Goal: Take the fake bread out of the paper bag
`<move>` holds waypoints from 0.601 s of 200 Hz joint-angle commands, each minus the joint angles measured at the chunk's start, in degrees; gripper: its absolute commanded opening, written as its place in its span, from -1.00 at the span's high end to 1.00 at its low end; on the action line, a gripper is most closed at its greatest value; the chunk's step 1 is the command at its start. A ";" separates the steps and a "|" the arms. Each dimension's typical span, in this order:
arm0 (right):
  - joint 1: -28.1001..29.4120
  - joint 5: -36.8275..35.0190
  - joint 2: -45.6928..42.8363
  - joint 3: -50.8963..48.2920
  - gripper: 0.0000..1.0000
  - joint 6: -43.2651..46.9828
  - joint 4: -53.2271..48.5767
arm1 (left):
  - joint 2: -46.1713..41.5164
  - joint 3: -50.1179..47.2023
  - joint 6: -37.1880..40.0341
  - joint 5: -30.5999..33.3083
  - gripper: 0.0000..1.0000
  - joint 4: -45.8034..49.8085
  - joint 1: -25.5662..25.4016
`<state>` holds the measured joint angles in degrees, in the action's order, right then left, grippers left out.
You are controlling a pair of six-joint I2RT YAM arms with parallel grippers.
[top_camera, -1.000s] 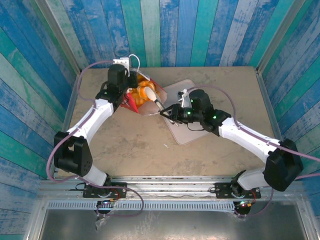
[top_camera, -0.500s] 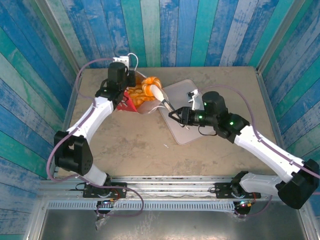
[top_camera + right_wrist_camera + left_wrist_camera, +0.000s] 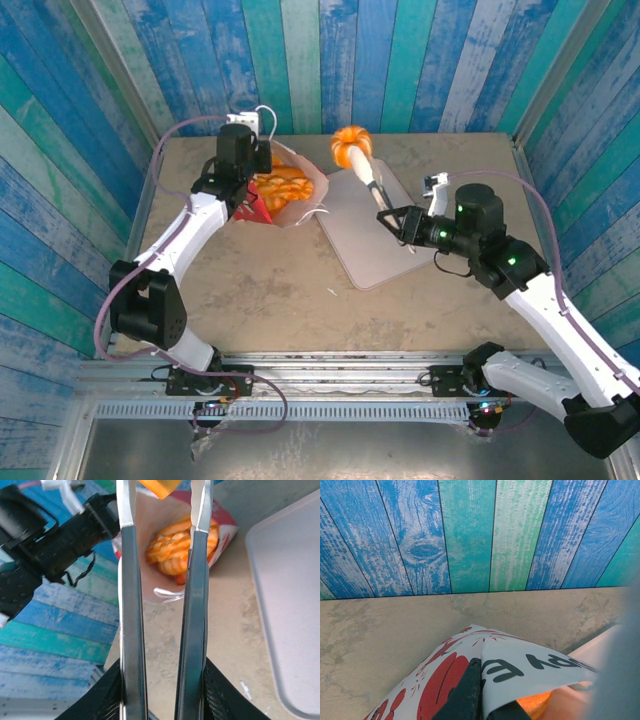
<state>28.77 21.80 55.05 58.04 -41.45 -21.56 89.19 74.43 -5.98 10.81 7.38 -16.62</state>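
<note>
While left end effector (image 3: pixel 478 692) pinches paper bag (image 3: pixel 530 672), right end effector (image 3: pixel 386 217) — arm outstretched — clamps fake bread (image 3: pixel 352 146).

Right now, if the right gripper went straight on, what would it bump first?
Probably the plank wall, the fake bread in the right gripper touching first; the paper bag lies aside. Depth unclear.

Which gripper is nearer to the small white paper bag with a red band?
Left. The left gripper is clamped on the paper bag; the right gripper holds a glossy orange toy pastry to its right, apart from it.
</note>
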 commanded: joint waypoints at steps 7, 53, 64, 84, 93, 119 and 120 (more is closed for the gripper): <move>-4.46 1.19 1.69 0.36 0.94 3.19 -0.41 | 1.13 0.73 0.33 -0.57 0.87 -0.86 -0.25; -11.51 4.56 13.85 -0.16 0.95 8.25 2.26 | 1.18 0.45 0.62 -2.71 0.88 0.02 -0.25; -12.68 5.79 17.41 0.60 0.95 9.20 2.51 | 1.11 0.35 0.70 -2.91 0.89 0.17 -0.25; -13.45 6.71 23.26 1.68 0.90 10.39 4.15 | 0.92 0.27 0.70 -3.04 0.89 0.20 -0.26; -13.65 6.98 25.66 2.42 0.90 10.73 4.61 | 0.90 0.36 0.79 -3.23 0.89 0.35 -0.25; -14.34 6.73 31.25 4.69 0.87 11.20 6.03 | 0.73 0.45 0.83 -3.47 0.89 0.53 -0.25; -14.35 6.70 31.39 4.79 0.87 11.25 6.11 | 0.73 0.45 0.73 -3.54 0.89 0.53 -0.25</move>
<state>15.11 26.50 84.20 58.96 -32.67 -20.05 89.19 74.43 -5.78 8.86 7.92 -16.62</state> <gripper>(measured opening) 0.348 0.060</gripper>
